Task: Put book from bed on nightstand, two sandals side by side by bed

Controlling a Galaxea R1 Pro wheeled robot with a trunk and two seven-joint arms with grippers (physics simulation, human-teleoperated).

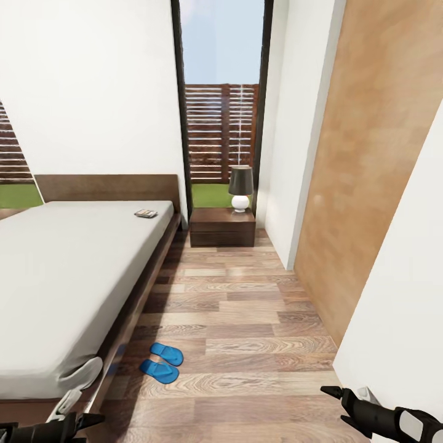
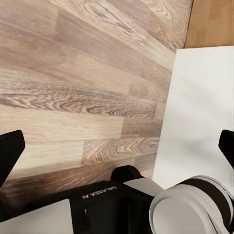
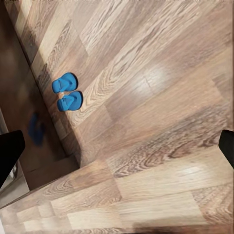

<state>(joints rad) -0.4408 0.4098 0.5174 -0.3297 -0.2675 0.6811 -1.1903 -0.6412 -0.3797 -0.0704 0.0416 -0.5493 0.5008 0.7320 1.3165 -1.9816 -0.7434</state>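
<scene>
The book [image 1: 146, 213] lies flat on the light-grey mattress of the bed [image 1: 67, 271], near the headboard and the edge facing the aisle. The nightstand [image 1: 223, 227] stands against the window beyond the bed's head. Two blue sandals [image 1: 163, 362] lie close together on the plank floor beside the bed frame, roughly parallel. In the right wrist view the sandals [image 3: 67, 92] lie by the dark frame [image 3: 19, 97]. My left gripper [image 1: 86, 423] is low, near the bed's foot corner, open and empty. My right gripper [image 1: 335, 405] is low by the white wall, open and empty. In the wrist views both the left gripper [image 2: 117, 146] and the right gripper [image 3: 117, 146] have their fingers wide apart over the floor.
A lamp [image 1: 240, 187] with a dark shade stands on the nightstand. A light-brown door [image 1: 369, 160] and a white wall corner [image 1: 400, 332] bound the aisle on the right. Wood floor [image 1: 246, 320] runs between the bed and that wall.
</scene>
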